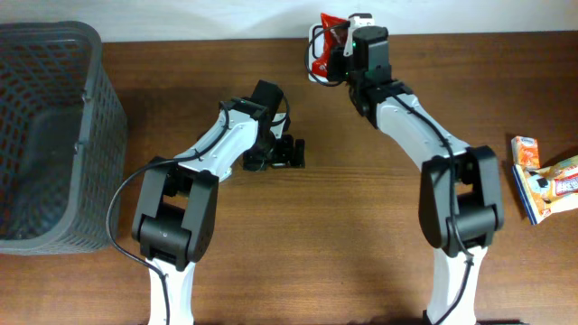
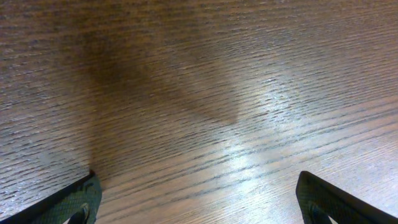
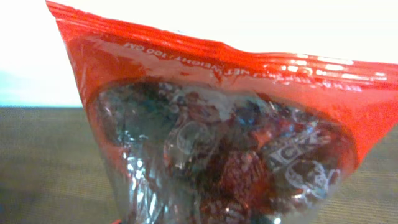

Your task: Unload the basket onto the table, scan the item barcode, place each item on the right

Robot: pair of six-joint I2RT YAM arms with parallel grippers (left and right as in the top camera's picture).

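- The grey plastic bin at the far left stands close beside the left arm and could be bumped.
- The left gripper [image 1: 287, 152] hangs spread wide over the bare bench [image 2: 199, 93] and holds nothing. From there it could not catch a dropped item.
- The red bag [image 3: 205, 124] of sweets is at the bench's far edge, against the right gripper [image 1: 339, 56]. The jaws have closed on it.
- The bag's film is glossy and crinkled. A shallow pinch could slip, and glare or creases could spoil the read. No barcode shows on the visible face.
- The snack packets [image 1: 546, 181] lie at the far right. A wide swing of the right arm could sweep them off.
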